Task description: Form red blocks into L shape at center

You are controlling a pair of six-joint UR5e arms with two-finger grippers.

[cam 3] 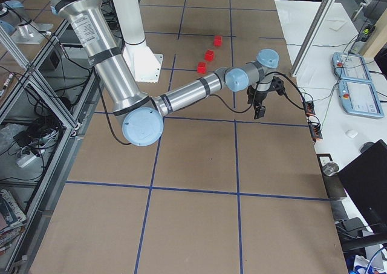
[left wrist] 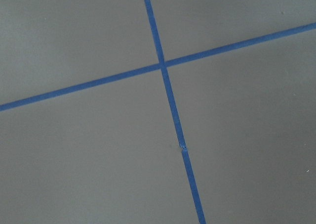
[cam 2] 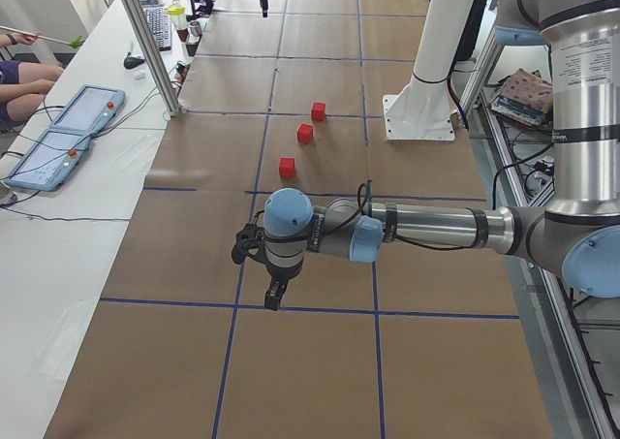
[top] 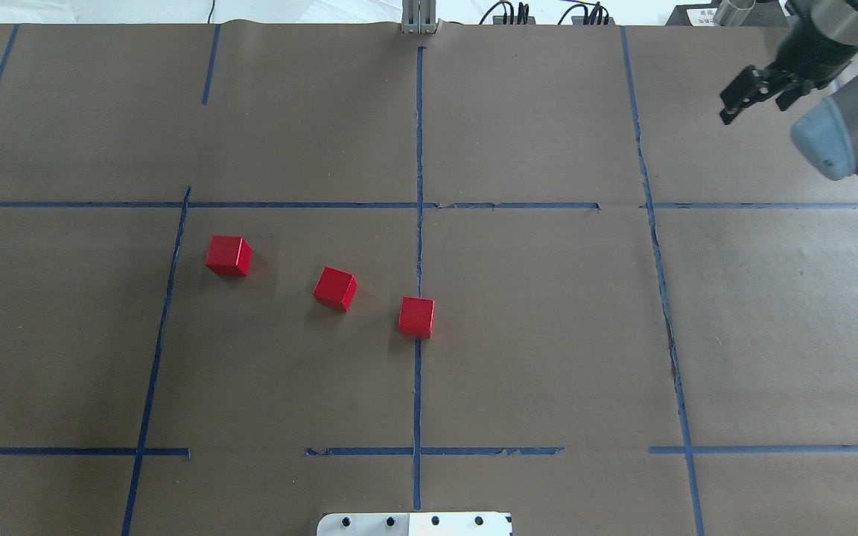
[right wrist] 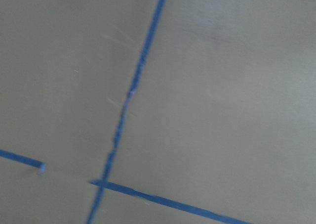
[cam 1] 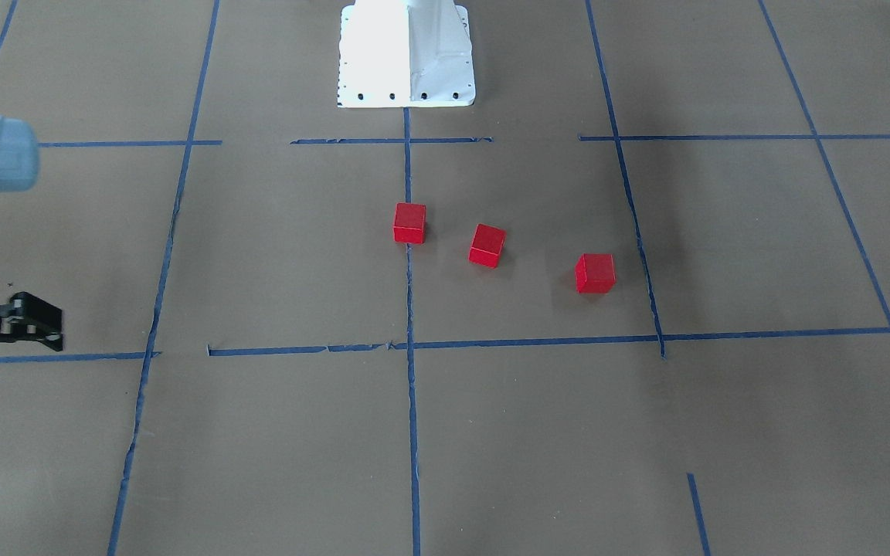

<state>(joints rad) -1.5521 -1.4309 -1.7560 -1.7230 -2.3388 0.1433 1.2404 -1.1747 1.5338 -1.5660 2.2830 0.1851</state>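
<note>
The brown paper-covered worktop [top: 548, 335] carries a grid of blue tape, and one long blue tape line [top: 419, 134] runs from the robot's edge to the far edge through the center [top: 474, 298].

The left arm [cam 2: 426, 226] reaches out low over the worktop's left end. The right arm [cam 3: 187, 92] stretches toward the far right corner. The white base [top: 414, 523] stands at the middle of the robot's edge.

The right gripper [top: 754, 109] hangs above the paper near the far right corner, its jaws apart and holding nothing. The left gripper [cam 2: 275, 289] points down over a tape crossing near the left end (it shows only from the side, so I cannot tell whether its jaws are wide or narrow).

The red blocks lie in a loose slanting row, each apart from the next. One block [top: 416, 317] sits on the long tape line at the center. The middle block [top: 335, 288] lies near it toward the left end. The third block [top: 229, 255] lies further left, close to the next tape line.
</note>
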